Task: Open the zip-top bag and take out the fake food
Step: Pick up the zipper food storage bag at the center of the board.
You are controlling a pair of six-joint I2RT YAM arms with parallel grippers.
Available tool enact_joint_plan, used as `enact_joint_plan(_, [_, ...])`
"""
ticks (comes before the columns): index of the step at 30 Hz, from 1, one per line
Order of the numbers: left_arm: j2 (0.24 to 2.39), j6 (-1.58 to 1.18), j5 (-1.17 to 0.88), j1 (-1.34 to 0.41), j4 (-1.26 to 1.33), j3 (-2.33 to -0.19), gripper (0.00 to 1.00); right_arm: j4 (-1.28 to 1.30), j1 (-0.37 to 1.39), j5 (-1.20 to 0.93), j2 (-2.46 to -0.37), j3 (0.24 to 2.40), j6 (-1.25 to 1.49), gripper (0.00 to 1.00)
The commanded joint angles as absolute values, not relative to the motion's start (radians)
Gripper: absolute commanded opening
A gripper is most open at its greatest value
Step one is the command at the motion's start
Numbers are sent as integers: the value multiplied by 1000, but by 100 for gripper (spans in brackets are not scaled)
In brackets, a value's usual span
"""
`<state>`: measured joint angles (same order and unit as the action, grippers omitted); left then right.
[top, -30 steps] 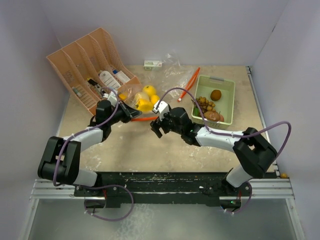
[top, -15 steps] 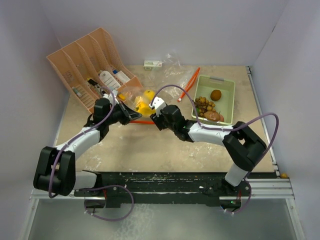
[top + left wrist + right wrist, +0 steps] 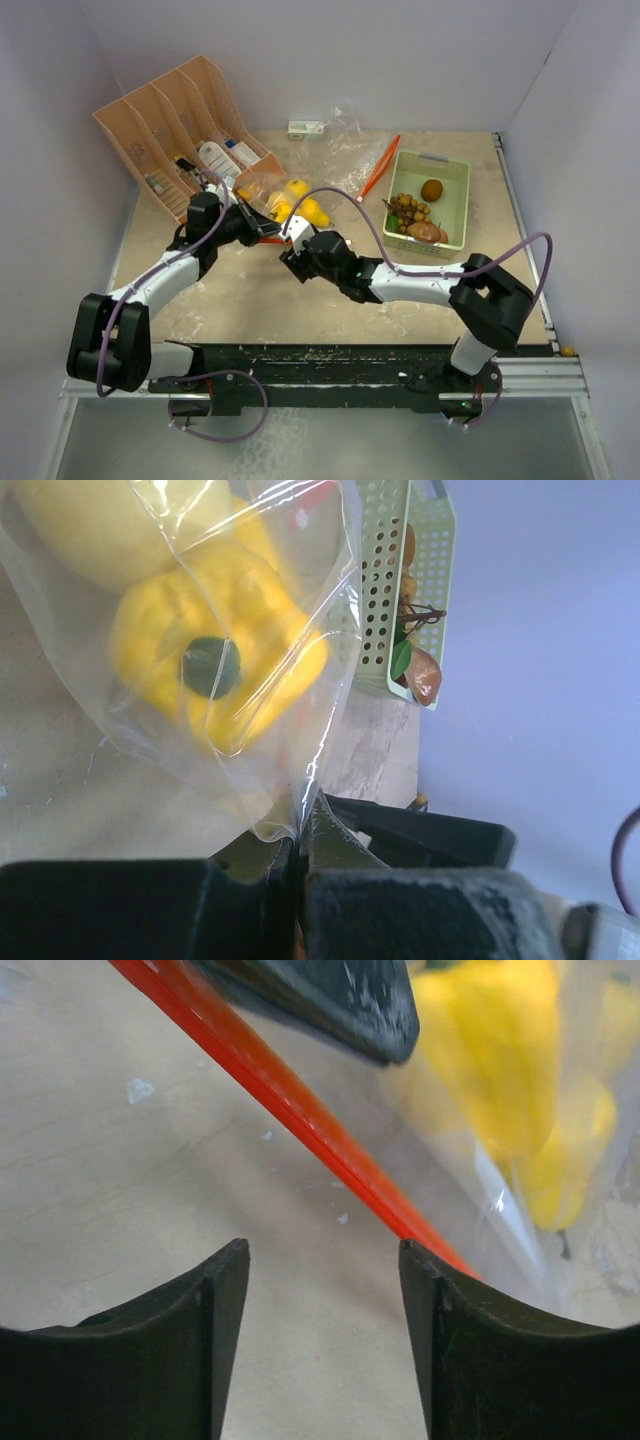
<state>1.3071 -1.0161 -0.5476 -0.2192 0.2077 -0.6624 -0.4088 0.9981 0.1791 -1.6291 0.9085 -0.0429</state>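
A: Top external view first. How do the arms sit?

B: Both reach toward the middle of the table (image 3: 250,300). The left arm runs from its base up the left side with the forearm angled right, and the left gripper (image 3: 262,232) is at the near edge of the zip-top bag (image 3: 262,185). The right arm folds at its elbow on the right and stretches the forearm low and leftward. That puts the right gripper (image 3: 293,262) just beside the left one, pointing at the bag.

A: And the jaws?

B: In the left wrist view, the left jaws are pressed together on a fold of the clear film, pinching it. In the right wrist view, the right gripper's fingers (image 3: 225,1340) stand spread with nothing between them. The red zip strip (image 3: 290,1110) crosses the table just past their tips.

A: Where is the fake food (image 3: 300,208)?

B: A yellow pepper (image 3: 215,660) and a lemon (image 3: 100,525) are inside the bag, against the film. The brown lumps (image 3: 425,231) lie in the green basket (image 3: 452,165) on the right, well apart from the bag.
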Motion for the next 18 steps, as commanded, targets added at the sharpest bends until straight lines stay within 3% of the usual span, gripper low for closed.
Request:
enact_joint_plan(1, [1284,-1037,-571,-221,221,-725,1,-405,992,353,-1679,947,27,54])
enact_joint_plan(6, [1264,-1040,-584,-221,200,-740,2,-472,989,419,-1700,953,49,37])
enact_joint_plan(8, [1256,-1031,-578,-220,177,-746,2,-472,987,444,-1699,959,45,26])
enact_joint_plan(12, [1260,-1014,-582,-217,156,-755,3,-483,971,466,-1678,951,48,15])
enact_joint_plan(18, [1275,-1013,-607,-209,148,-761,4,-556,953,427,-1599,882,36,17])
